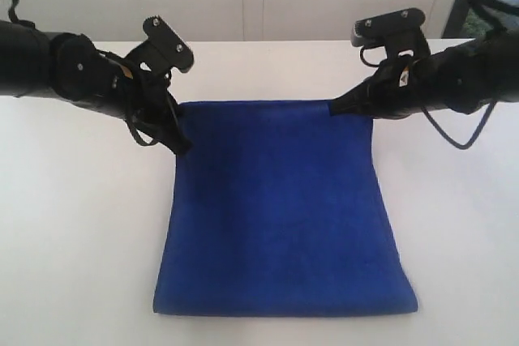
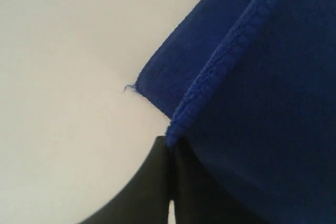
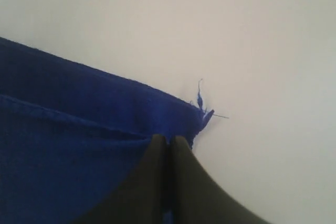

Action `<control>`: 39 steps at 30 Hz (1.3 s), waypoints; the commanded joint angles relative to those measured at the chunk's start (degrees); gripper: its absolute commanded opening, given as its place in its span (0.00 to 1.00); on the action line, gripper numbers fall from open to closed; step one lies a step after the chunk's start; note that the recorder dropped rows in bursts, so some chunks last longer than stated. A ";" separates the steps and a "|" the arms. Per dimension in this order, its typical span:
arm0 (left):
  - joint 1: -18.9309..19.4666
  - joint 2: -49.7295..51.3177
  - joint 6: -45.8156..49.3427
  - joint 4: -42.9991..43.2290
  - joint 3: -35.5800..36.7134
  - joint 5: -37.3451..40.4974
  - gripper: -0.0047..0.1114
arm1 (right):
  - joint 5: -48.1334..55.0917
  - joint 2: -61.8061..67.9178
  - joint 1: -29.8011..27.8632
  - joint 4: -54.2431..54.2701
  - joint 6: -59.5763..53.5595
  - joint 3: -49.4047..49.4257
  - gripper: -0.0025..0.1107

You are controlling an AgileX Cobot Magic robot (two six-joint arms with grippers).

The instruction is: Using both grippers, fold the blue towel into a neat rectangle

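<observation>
Step in hand, by judgement: you are finishing the first fold. The towel [image 1: 280,208] is doubled over on the bench [image 1: 73,241], the upper layer's far edge still held up, with the fold line at the near edge and two layers showing along the far edge.

You are holding both far corners. The left end effector [image 1: 180,145] is pinching the hemmed upper layer at the far-left corner, jaws pressed together. The right end effector [image 1: 336,108] is doing the same at the far-right corner, beside a loose thread [image 3: 202,100].

In the left wrist view the upper hem is sitting slightly inside the lower edge. The next move is calling for squaring those edges, then letting go on both sides together so the layer is not dragging. A second fold looks due after.
</observation>
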 commanded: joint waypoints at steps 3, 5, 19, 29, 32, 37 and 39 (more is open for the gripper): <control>0.36 4.95 1.66 -0.32 -0.23 -5.30 0.04 | -3.48 5.58 -1.37 -0.25 -0.61 -2.25 0.02; 0.36 5.07 2.03 -0.32 -0.66 -5.23 0.04 | -3.16 5.71 -1.37 -0.25 -0.61 -2.84 0.02; 0.69 9.25 3.21 -0.32 -12.70 -2.41 0.04 | -1.52 7.39 -3.10 -0.25 -1.20 -10.13 0.02; 1.58 15.76 3.75 -0.32 -13.50 -4.82 0.04 | -6.38 15.62 -3.62 -0.25 -2.05 -12.56 0.02; 2.30 16.43 4.01 -0.32 -13.50 -5.83 0.04 | -7.34 16.21 -3.62 -0.25 -2.09 -12.56 0.02; 2.30 16.53 4.69 -0.32 -13.50 -9.01 0.04 | -10.14 16.32 -3.62 -0.25 -3.04 -12.56 0.02; 2.30 16.53 4.69 -0.32 -13.50 -10.54 0.04 | -10.77 16.32 -3.62 -0.25 -3.20 -12.56 0.02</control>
